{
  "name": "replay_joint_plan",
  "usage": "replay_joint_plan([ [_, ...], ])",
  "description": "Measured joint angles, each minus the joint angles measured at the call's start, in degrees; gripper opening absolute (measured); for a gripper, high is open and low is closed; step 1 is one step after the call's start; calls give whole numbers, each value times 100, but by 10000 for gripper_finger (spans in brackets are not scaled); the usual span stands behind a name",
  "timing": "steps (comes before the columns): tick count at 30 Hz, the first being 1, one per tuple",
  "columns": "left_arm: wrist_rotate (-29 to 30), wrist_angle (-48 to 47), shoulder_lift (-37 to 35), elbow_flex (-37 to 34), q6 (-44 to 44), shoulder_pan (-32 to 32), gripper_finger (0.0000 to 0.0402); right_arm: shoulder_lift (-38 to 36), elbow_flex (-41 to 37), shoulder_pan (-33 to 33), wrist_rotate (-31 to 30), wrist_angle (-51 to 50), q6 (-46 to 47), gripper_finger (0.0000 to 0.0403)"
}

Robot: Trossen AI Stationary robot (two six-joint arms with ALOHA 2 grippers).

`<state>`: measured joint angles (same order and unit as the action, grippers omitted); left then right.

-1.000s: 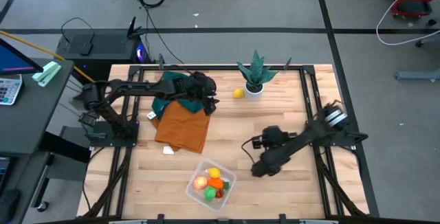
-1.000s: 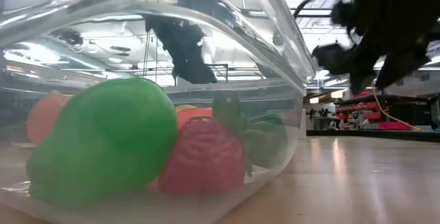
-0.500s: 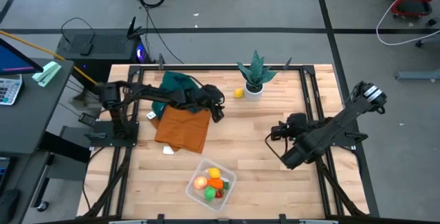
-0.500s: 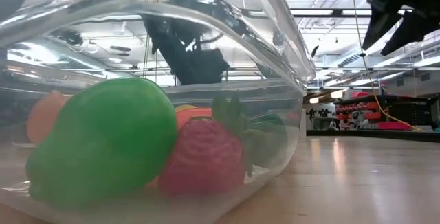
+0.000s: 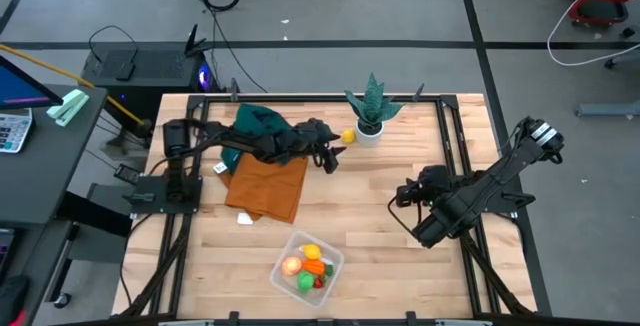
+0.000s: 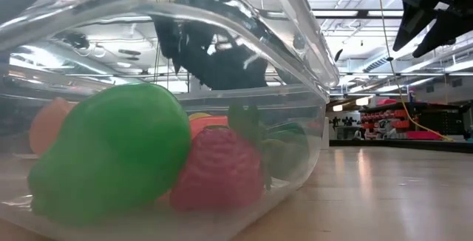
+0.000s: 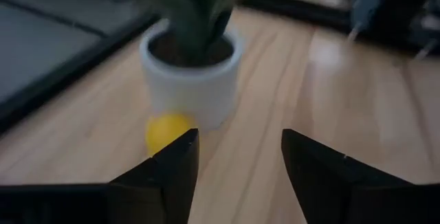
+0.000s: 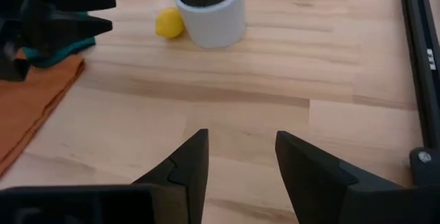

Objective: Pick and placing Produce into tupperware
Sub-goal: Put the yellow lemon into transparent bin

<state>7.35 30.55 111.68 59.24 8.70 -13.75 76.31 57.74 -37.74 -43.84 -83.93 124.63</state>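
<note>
One yellow produce piece (image 5: 347,135) lies on the table beside the white plant pot (image 5: 369,132) at the far middle. My left gripper (image 5: 329,158) stands open just short of it; in the left wrist view the yellow piece (image 7: 168,132) sits ahead of one finger, not between the two. The clear tupperware (image 5: 332,257) rests near the front edge with several produce pieces in it, a green piece (image 6: 111,152) and a red piece (image 6: 220,168) among them. My right gripper (image 5: 402,195) hangs open over the right half of the table, empty (image 8: 240,148).
An orange cloth (image 5: 266,186) and a teal cloth (image 5: 256,121) lie under my left arm at the far left. A spiky green plant (image 5: 373,101) rises from the pot. Bare wood lies between the pot and the tupperware.
My left gripper has gone toward the table's right edge and down, from over the cloths toward the yellow piece by the pot. My right gripper has risen and drawn back toward the right edge, away from the tupperware, then kept still.
</note>
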Motion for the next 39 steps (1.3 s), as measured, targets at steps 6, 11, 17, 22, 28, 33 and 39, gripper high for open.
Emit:
replay_joint_plan([
  [6,4,-43,363,-7,480,-3,262,0,0,2,165,111,-229,148],
  [11,116,109,549,-5,567,2,312,0,0,2,176,190,-325,161],
  [17,320,263,686,-7,613,-1,374,0,2,2,176,237,-333,174],
  [22,606,378,841,4,712,1,395,1,4,2,173,240,-336,176],
  [28,611,524,1098,7,816,-23,399,2,4,4,173,321,-336,177],
  [33,593,707,1302,7,867,-21,399,2,7,4,171,397,-333,178],
  [39,676,1320,1560,15,807,-18,399,2,7,5,167,497,-333,178],
])
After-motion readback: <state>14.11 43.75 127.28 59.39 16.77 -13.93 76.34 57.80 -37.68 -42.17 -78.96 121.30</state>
